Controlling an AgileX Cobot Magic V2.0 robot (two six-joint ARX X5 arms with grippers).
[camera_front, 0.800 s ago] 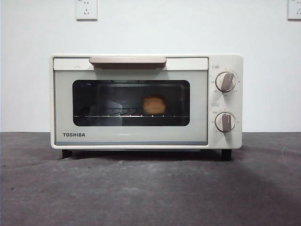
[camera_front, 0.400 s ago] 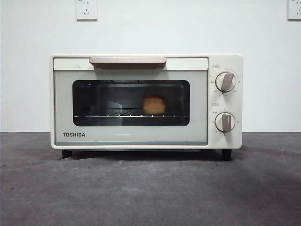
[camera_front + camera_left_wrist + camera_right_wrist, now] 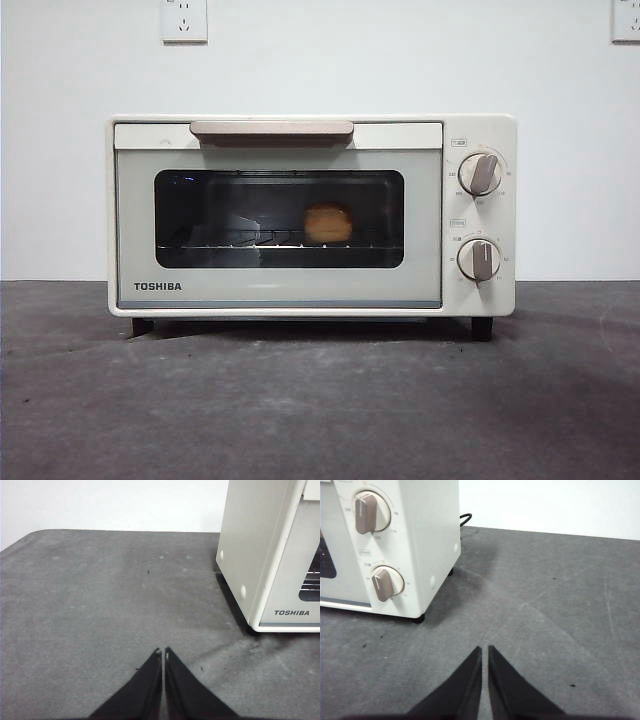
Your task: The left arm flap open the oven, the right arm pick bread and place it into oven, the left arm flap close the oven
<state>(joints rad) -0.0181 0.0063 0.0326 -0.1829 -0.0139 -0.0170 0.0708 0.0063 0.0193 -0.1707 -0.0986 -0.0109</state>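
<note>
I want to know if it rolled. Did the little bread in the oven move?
No. The bread sits at the same spot on the wire rack, right of the window's middle, behind the oven door.

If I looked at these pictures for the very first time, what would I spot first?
You'd spot the big cream oven in the middle of the dark table, with its door shut. Behind its dark window a small golden bread sits on the wire rack, right of the middle. The left gripper and right gripper are both shut and wait over the table, one off each side of the oven.
</note>
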